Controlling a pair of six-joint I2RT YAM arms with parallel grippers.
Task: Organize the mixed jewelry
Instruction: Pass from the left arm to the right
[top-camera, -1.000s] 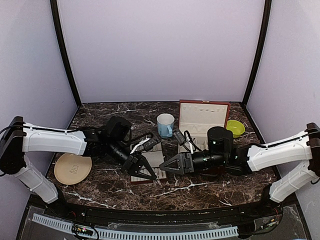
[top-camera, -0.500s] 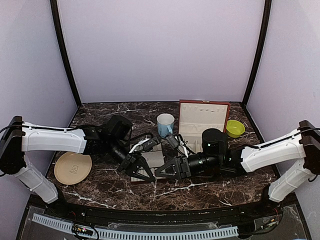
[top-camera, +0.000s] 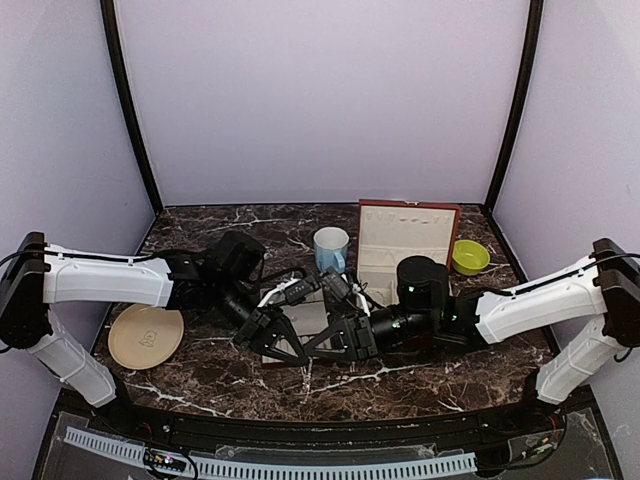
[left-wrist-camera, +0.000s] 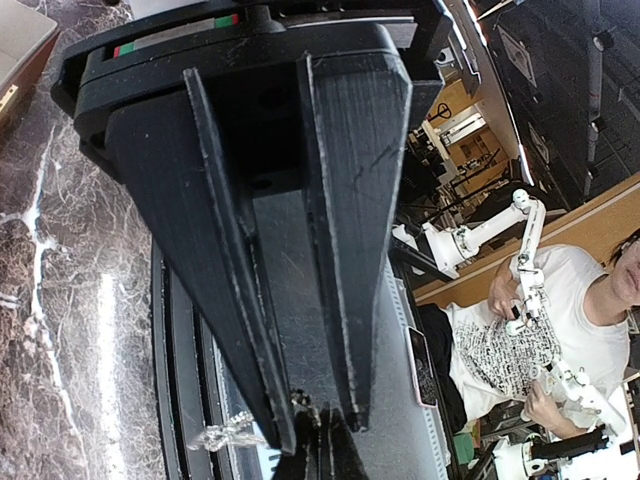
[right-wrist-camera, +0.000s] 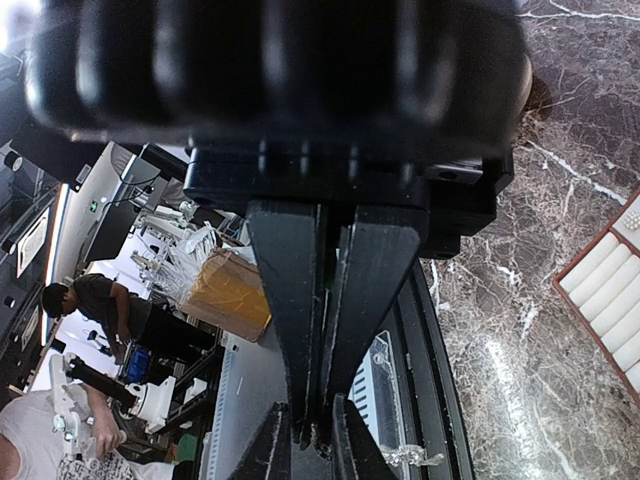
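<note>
Top external view is showing a tan plate (top-camera: 146, 336) lying at the left of the dark marble table (top-camera: 200, 385), well apart from everything else; the left arm is reaching rightward behind it, and the left gripper (top-camera: 293, 353) is hanging high over the near edge of the cream slotted tray (top-camera: 308, 316), its black body covering much of the tray's left side; the right gripper (top-camera: 314, 349) is pointing leftward, tip to tip with the left one, and its wrist is hiding the tray's right part; behind them a blue mug (top-camera: 331, 250) is standing upright; to its right an open red-brown box (top-camera: 405, 232) is showing its cream lining, its lower part blocked by the right arm; a yellow-green bowl (top-camera: 470, 256) is sitting just beside the box; from above the jewelry is too small to make out. Left wrist view is showing the left jaws pressed together, the other gripper's tips meeting them; a tiny silvery piece of jewelry (left-wrist-camera: 228, 433) is glinting just beside those tips, and whether anything is pinching it I cannot tell. Right wrist view is showing the right jaws standing close with a thin slit between them; whether they are fully closed or pinching something I cannot tell.
</note>
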